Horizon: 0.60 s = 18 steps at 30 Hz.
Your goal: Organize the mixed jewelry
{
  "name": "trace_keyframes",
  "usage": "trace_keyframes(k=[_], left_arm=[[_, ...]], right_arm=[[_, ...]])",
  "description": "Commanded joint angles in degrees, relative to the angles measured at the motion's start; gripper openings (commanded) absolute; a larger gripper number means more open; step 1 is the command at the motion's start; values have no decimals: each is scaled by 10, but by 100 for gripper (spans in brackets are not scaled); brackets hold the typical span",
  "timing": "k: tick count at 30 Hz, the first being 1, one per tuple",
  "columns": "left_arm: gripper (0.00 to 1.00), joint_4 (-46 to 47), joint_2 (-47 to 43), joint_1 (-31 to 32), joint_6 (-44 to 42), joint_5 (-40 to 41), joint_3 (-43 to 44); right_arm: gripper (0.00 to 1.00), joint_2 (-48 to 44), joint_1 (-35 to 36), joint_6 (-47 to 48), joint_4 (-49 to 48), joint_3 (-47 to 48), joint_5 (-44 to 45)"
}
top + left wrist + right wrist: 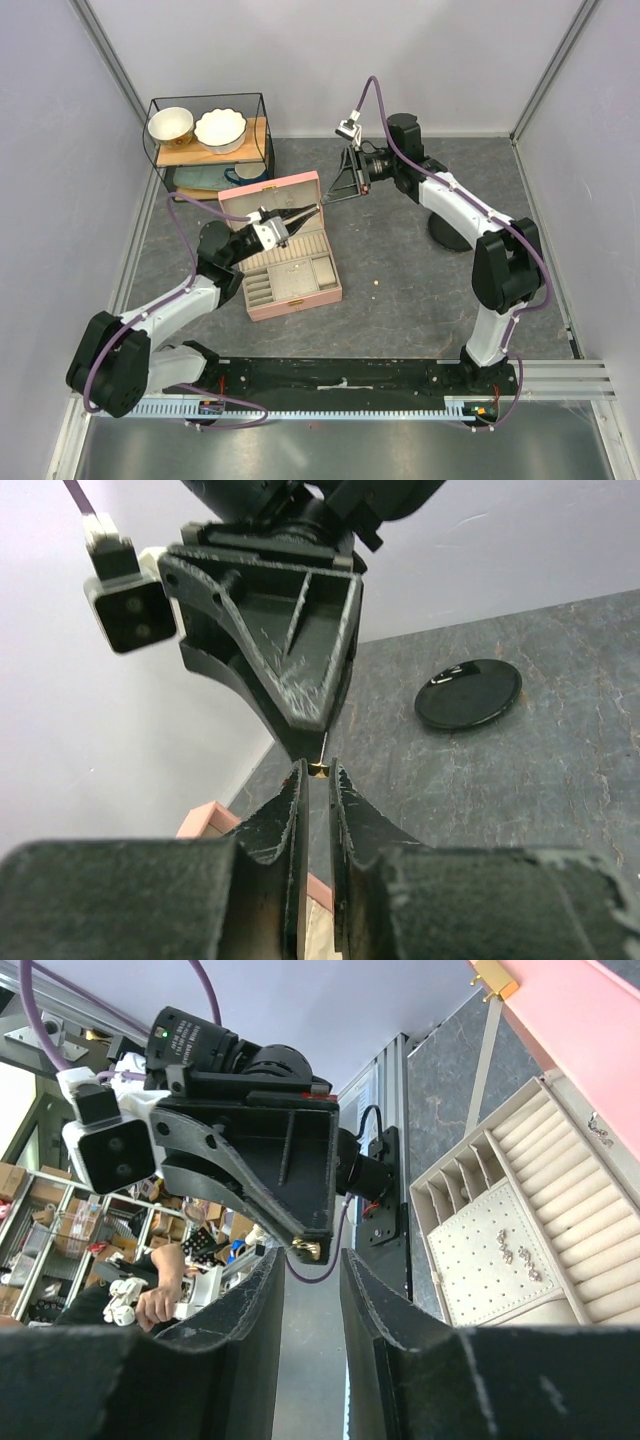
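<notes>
A tiny gold jewelry piece [319,770] sits pinched between the tips of my left gripper [319,776], which is shut on it above the open pink box [296,302]. A thin silvery wire [323,745] rises from the piece. My right gripper [325,202] faces the left gripper [303,214] tip to tip. In the right wrist view the right gripper [310,1262] stands open, and the gold piece [308,1248] hangs at the left gripper's tip just beyond its fingers. A few small silvery pieces [520,1258] lie on the box's perforated pad.
The box lid [272,195] stands up behind the grippers. A black round disc [468,692] lies on the dark table to the right. One pale bead [375,287] lies on the table right of the box. A wire shelf [205,130] with bowls stands back left.
</notes>
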<state>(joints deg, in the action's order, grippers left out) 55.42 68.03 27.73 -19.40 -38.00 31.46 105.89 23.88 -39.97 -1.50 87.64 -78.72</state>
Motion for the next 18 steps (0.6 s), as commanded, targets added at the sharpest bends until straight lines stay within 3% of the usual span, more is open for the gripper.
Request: trace_keyframes(k=[1, 9, 12, 13, 18], left_arm=[[2, 10, -18, -2, -17, 4, -12], [2, -51, -27, -7, -31, 6, -2], [1, -255, -28, -8, -74, 16, 69], [2, -364, -27, -8, -104, 19, 113], [2, -596, -41, -7, -178, 55, 206]], right_arm=[[36, -43, -16, -7, -28, 4, -17], [36, -62, -41, -11, -30, 4, -14], [36, -73, -48, -6, -30, -10, -7], [36, -78, -52, -6, -29, -17, -6], [34, -87, -64, -3, -29, -24, 8]])
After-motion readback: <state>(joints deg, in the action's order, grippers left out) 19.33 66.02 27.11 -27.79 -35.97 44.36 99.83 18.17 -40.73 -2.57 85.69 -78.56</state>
